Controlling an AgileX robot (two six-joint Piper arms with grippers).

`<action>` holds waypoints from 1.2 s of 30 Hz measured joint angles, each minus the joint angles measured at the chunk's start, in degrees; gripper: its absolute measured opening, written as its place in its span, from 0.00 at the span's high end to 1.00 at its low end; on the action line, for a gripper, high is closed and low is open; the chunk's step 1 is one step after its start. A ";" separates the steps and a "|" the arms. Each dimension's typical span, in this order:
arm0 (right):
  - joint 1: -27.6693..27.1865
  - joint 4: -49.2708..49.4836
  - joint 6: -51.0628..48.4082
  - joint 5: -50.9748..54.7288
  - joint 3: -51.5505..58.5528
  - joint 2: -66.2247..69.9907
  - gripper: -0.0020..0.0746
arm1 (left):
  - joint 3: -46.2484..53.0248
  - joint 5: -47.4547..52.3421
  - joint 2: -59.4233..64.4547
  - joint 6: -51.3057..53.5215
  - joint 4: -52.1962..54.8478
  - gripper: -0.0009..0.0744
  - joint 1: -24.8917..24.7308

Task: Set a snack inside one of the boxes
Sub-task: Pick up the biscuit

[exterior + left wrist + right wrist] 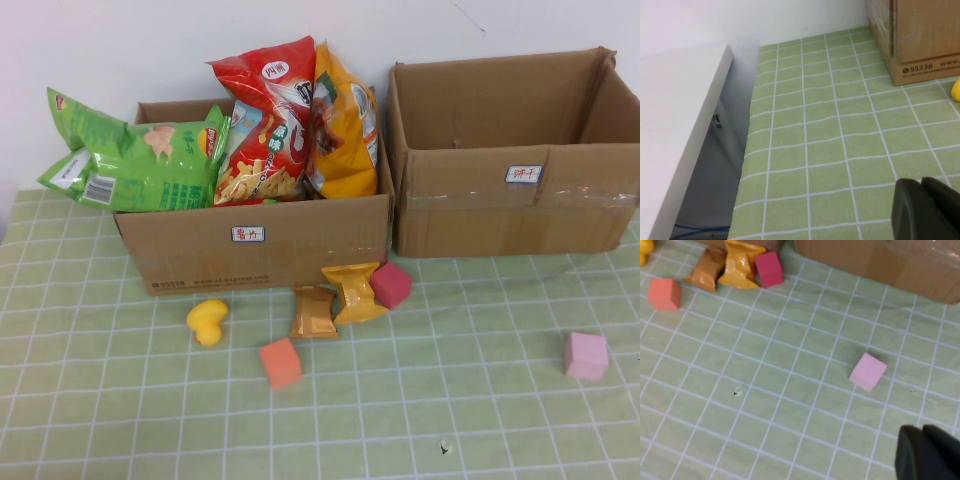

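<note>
A brown snack packet [314,312] and a yellow snack packet [355,291] lie on the green checked cloth in front of the left cardboard box [255,245], which holds green, red and yellow chip bags. The right cardboard box [510,215] looks empty. Both packets also show in the right wrist view, brown [707,270] and yellow [742,264]. Neither arm shows in the high view. My left gripper [921,181] is shut and empty over bare cloth, away from the left box's corner [920,35]. My right gripper [921,429] is shut and empty, nearer me than the pink cube [868,371].
A yellow toy [208,321], an orange cube [280,362], a magenta cube [391,285] and a pink cube [585,355] lie on the cloth. In the left wrist view the table's left edge [747,150] drops off beside a white surface [675,125].
</note>
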 joint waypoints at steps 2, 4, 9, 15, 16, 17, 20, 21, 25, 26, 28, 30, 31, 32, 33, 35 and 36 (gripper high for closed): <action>0.22 0.00 0.77 -1.83 -0.81 3.38 0.98 | 0.00 0.00 0.00 0.00 0.00 0.99 0.00; 2.30 -0.86 2.34 -4.61 -1.17 5.81 0.98 | 0.00 0.00 0.00 0.00 0.00 0.99 0.00; 15.11 -6.82 7.81 -13.10 -1.29 12.97 0.98 | 0.00 0.00 0.00 0.00 0.00 0.99 0.00; 28.30 -14.56 15.30 -19.80 -3.39 25.77 0.98 | 0.00 0.00 0.00 0.00 0.00 0.99 0.00; 29.41 -15.12 16.68 -20.20 -4.56 28.31 0.98 | 0.00 0.00 0.00 0.00 0.00 0.99 0.00; 30.07 -15.59 17.68 -20.46 -5.94 30.35 0.98 | 0.00 0.00 0.00 0.00 0.00 0.99 0.00; 31.96 -16.30 21.00 -20.20 -10.53 37.34 0.98 | 0.00 0.00 0.00 0.00 0.00 0.99 0.00; 32.50 -16.68 22.24 -19.54 -12.34 39.66 0.98 | 0.00 0.00 0.00 0.00 0.00 0.99 0.00; 34.56 -19.00 27.24 -16.35 -19.21 47.48 0.98 | 0.00 0.00 0.00 0.00 0.00 0.99 0.00; 35.18 -20.20 28.55 -15.51 -20.88 48.77 0.98 | 0.00 0.00 0.00 0.00 0.00 0.99 0.00; 36.54 -23.85 31.95 -13.73 -24.03 51.86 0.98 | 0.00 0.00 0.00 0.00 0.00 0.99 0.00; 37.67 -26.58 34.42 -12.69 -26.49 54.46 0.98 | 0.00 0.00 0.00 0.00 0.00 0.99 0.00; 38.12 -27.23 35.06 -12.52 -27.74 55.85 0.98 | 0.00 0.00 0.00 0.00 0.00 0.99 0.00; 38.39 -27.24 35.34 -12.30 -28.66 57.20 0.98 | 0.00 0.00 0.00 0.00 0.00 0.99 0.00; 38.80 -26.99 35.32 -12.30 -29.70 58.50 0.98 | 0.00 0.00 0.00 0.00 0.00 0.99 0.00; 39.16 -25.31 35.45 -12.21 -31.53 60.76 0.98 | 0.00 0.00 0.00 0.00 0.00 0.99 0.00; 39.40 -24.38 35.45 -12.21 -32.38 61.98 0.98 | 0.00 0.00 0.00 0.00 0.00 0.99 0.00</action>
